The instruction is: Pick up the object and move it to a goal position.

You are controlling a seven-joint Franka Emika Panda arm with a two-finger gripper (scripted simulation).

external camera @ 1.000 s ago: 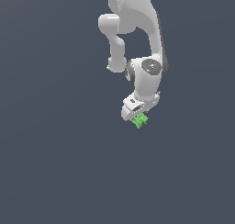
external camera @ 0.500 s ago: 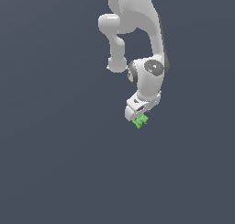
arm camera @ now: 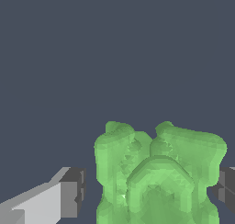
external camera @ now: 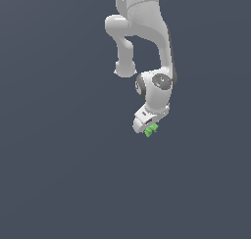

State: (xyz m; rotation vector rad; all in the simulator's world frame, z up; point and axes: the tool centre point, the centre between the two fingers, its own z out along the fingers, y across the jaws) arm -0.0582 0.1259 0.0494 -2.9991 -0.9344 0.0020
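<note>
**Green object between the fingers**

Beneath the white arm (external camera: 147, 47), the gripper (external camera: 148, 129) pointed downward with the small green object (external camera: 151, 130) at its tip. Seen from the wrist, the knobbly object (arm camera: 158, 175) sat between the two fingers (arm camera: 73, 193); one pad looked slightly apart from it, so whether they pinched it could not be told.
</note>
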